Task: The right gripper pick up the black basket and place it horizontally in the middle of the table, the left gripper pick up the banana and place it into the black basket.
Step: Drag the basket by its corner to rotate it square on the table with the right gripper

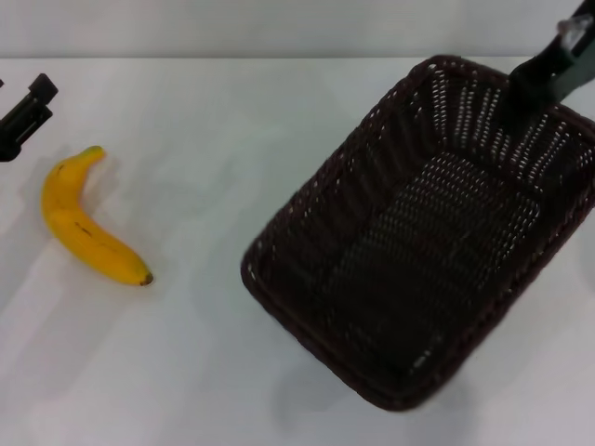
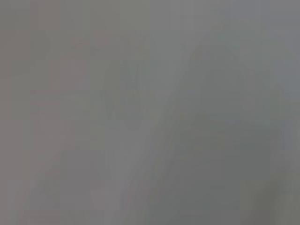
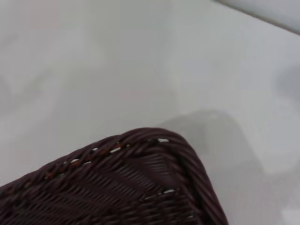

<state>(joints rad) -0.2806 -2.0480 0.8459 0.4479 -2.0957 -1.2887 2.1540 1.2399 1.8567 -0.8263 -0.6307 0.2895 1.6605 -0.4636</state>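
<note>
The black basket (image 1: 418,242) is on the right of the white table (image 1: 232,372), set diagonally, its near corner casting a shadow as if raised. My right gripper (image 1: 532,91) comes in from the top right and is shut on the basket's far rim. The right wrist view shows a corner of the basket's braided rim (image 3: 140,154) over the table. The banana (image 1: 82,223) lies on the table at the left, stem to the back. My left gripper (image 1: 26,116) is at the far left edge, just behind the banana and apart from it. The left wrist view shows only a grey blur.
The table's far edge (image 1: 232,58) meets a pale wall at the back. Bare tabletop lies between the banana and the basket.
</note>
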